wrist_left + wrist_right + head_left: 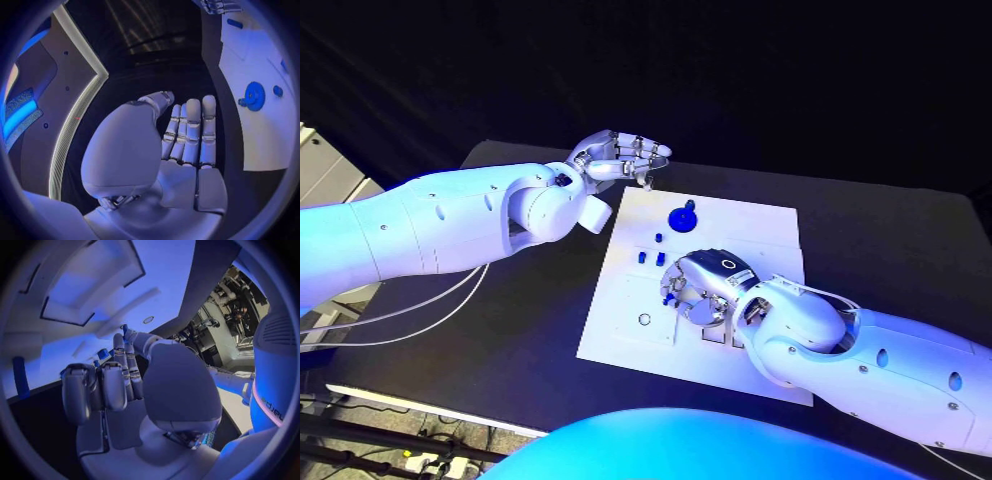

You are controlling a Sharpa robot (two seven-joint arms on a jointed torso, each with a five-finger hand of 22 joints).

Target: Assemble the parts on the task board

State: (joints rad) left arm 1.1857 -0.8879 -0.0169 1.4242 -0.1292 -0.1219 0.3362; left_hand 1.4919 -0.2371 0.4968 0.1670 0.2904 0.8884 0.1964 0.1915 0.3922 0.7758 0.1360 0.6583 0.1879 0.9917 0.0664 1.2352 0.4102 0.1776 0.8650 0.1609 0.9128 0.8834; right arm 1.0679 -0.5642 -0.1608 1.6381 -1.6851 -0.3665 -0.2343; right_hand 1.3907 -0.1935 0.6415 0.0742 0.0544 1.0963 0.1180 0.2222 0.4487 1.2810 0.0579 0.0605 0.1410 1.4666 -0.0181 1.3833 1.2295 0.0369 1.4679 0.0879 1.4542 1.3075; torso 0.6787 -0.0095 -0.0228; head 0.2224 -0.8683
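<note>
Left hand [620, 155] hovered off the far left corner of the task board [625, 330], above the table [516, 340], away from the parts. Left wrist view showed the left hand [187, 135] with fingers [190, 130] straight and close side by side, palm bare, holding nothing. It read as idle, waiting off to the side. The round blue gear [682, 217] sat on the board just beside that hand, toward the right hand, untouched; same gear [254, 95] showed past the fingertips in the left wrist view.

Small blue pegs [651, 256] stood on the board between the gear and the right hand, close to its fingertips.

Right hand [701, 292] was down over the board's middle, palm toward the board, arm coming in low from the near right corner. Right wrist view had the right hand [119, 385] with fingers [115, 385] curled in, a small blue piece [103, 353] showing at the fingertips. Could not tell if the piece was pinched or just lying on the board under them.

Judged step: right hand working a small part at mid-board, picking it or seating it. Next move would likely call for a firm pinch on the piece, then lining it up over its slot and pressing straight down. Left hand may need to come in for the gear after.
</note>
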